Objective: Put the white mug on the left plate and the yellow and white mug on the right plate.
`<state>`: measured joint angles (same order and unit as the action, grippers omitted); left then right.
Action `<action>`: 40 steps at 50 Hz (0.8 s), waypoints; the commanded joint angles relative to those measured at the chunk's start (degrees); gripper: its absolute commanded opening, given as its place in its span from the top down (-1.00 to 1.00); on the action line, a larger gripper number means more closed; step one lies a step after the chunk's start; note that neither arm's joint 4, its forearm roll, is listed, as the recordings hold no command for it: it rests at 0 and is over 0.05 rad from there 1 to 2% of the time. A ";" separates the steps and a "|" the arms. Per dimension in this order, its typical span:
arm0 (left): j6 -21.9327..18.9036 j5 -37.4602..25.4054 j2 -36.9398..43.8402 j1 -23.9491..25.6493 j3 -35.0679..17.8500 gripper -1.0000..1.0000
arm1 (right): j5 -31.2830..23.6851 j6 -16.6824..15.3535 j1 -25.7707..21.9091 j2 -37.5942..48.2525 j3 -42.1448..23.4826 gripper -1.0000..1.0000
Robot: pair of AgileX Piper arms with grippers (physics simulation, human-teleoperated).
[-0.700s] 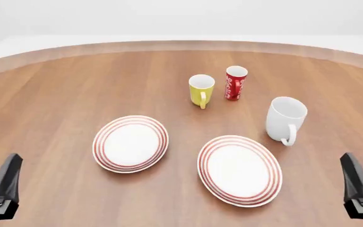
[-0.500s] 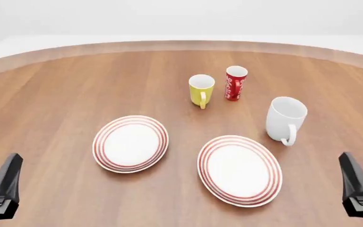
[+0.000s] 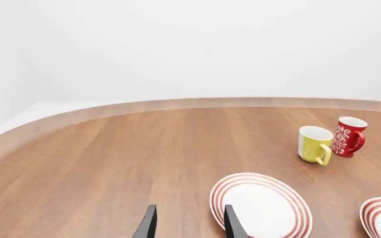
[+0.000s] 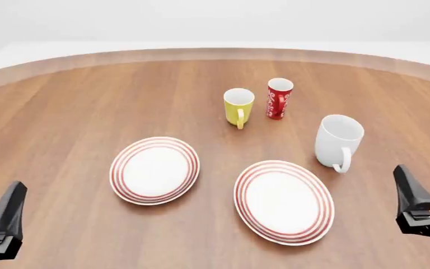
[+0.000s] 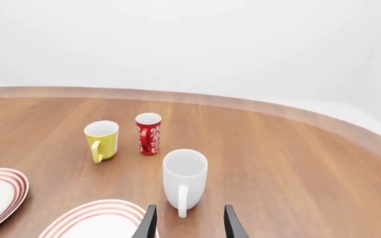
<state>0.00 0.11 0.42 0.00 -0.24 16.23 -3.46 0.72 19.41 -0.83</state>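
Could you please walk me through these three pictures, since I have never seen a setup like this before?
These are simulator renders of two robot arms at a wooden table. One camera looks down from behind the arms; the other two ride on each wrist, looking along the fingers. The left gripper and right gripper are open and hold nothing. On the table stand a white mug, a yellow mug and a red cup, plus two red-ringed plates: the left plate and the right plate, both without anything on them.

Glossy white mug (image 4: 337,139); wooden table (image 4: 73,112)
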 commanded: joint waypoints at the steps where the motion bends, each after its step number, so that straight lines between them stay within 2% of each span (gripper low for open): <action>1: 0.00 0.00 0.01 0.00 0.00 -1.00 | 11.03 -0.55 0.09 11.86 -0.25 -1.00; 14: 0.00 0.00 0.01 0.00 0.00 -1.00 | 20.00 -0.90 -0.64 22.26 -0.26 -1.00; 30: 0.00 0.00 0.01 0.00 0.00 -1.00 | 31.84 -2.79 -0.38 39.85 -2.31 -1.00; 40: 0.00 0.00 0.01 0.00 0.00 -1.00 | 37.11 -2.78 -0.56 47.31 -3.14 -1.00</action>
<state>0.00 0.11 0.43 0.00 -0.25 47.47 -5.92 0.30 58.45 -3.16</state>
